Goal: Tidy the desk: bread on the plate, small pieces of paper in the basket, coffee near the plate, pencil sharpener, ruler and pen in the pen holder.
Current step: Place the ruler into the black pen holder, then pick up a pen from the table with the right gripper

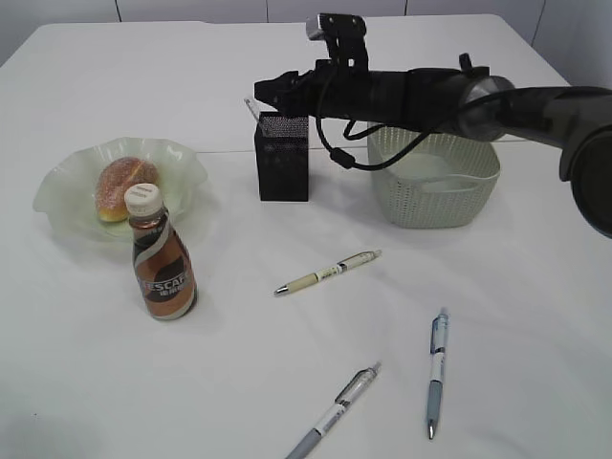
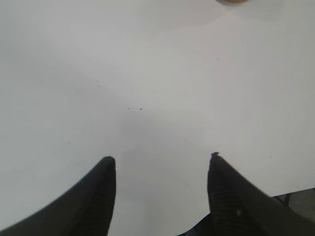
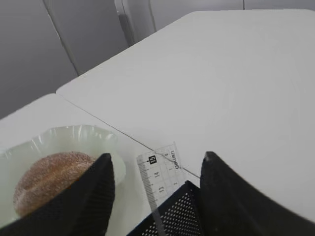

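My white bench [image 1: 287,382] fills nearly the whole frame, with a seam line running across it behind the things. At the left sits a pale frilled plate [image 1: 57,186], and just in front of it, lower left of centre, stands a coffee bottle [image 1: 163,258]. A black mesh pen holder [image 1: 283,158] stands at upper centre, a pale woven basket [image 1: 435,186] to its right. Three pens lie loose: a cream pen [image 1: 328,273] in the middle, a grey pen [image 1: 335,413] at the bottom centre, and a blue pen [image 1: 437,371] at the lower right.
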Robot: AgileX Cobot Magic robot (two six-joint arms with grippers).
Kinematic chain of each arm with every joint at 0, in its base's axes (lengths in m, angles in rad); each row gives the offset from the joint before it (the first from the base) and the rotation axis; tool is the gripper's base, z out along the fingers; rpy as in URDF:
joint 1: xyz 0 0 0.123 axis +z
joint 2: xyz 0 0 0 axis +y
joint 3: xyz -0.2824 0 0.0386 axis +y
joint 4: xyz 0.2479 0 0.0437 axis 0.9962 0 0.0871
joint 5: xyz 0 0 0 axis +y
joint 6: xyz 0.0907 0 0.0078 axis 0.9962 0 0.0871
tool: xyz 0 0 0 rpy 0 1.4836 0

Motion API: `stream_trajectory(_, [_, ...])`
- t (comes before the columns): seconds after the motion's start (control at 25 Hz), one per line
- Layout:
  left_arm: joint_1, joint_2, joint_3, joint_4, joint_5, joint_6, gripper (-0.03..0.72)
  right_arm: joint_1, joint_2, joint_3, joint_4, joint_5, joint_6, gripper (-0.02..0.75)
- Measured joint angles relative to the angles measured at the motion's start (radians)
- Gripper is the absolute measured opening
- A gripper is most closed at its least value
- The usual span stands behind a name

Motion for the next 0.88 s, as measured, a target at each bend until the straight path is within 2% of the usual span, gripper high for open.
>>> stream_trajectory(0.08, [0.0,0.0,0.0,0.002,0.0,0.0,0.434,0.0,-0.03,0.0,-0.116,-0.002,0.129,0.414])
stream_trajectory(0.24, [0.0,0.0,0.0,0.003,0.0,0.0,0.434,0.0,-0.116,0.0,-0.563,0.036,0.54,0.415])
stream_trajectory(0.36, [0.0,0.0,0.0,0.003,0.0,0.0,0.434,0.0,-0.18,0.0,-0.878,0.157,0.891,0.415])
stream_trajectory(0.48, [0.0,0.0,0.0,0.005,0.0,0.0,0.434,0.006,-0.234,0.0,-1.103,0.302,1.132,0.415])
stream_trajectory(0.6, [0.0,0.0,0.0,0.005,0.0,0.0,0.434,0.016,-0.278,0.0,-1.251,0.404,1.282,0.415])
stream_trajectory(0.88, [0.0,0.0,0.0,0.037,0.0,0.0,0.434,0.032,-0.362,0.0,-1.415,0.547,1.454,0.415])
